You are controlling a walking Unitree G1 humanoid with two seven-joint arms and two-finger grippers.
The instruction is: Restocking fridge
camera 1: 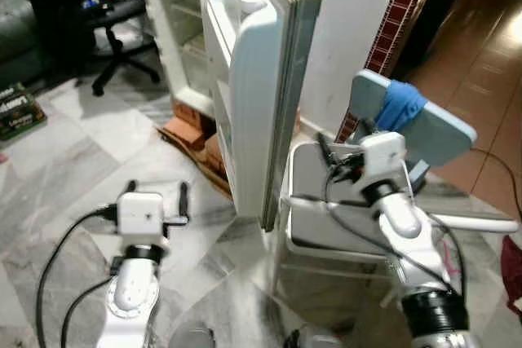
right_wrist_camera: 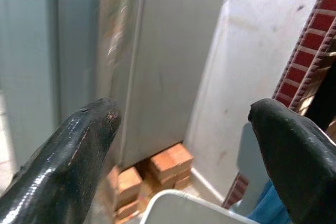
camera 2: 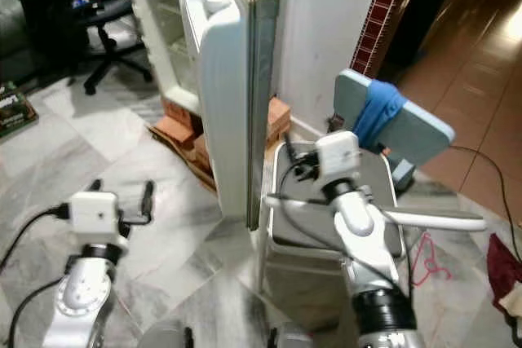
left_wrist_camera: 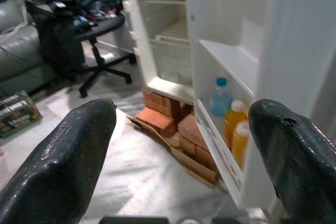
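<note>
The white fridge (camera 1: 183, 14) stands open, its door (camera 1: 261, 95) swung out edge-on toward me. In the left wrist view the door's bottom shelf holds a blue-capped water bottle (left_wrist_camera: 220, 98) and two orange bottles (left_wrist_camera: 234, 124). My left gripper (camera 1: 157, 193) hovers low over the marble floor, left of the door, open and holding nothing. On the other side of the door my right gripper (camera 1: 329, 160) is open and empty above a white plastic chair (camera 1: 310, 209), pointing at the door's outer face (right_wrist_camera: 73, 51).
Red bricks (camera 1: 196, 124) prop up the fridge base on cardboard. A pale blue board with a blue cloth (camera 1: 404, 107) leans behind the chair. A black office chair (camera 1: 114, 22) piled with clothes stands back left, with a box (camera 1: 16, 107) on the floor.
</note>
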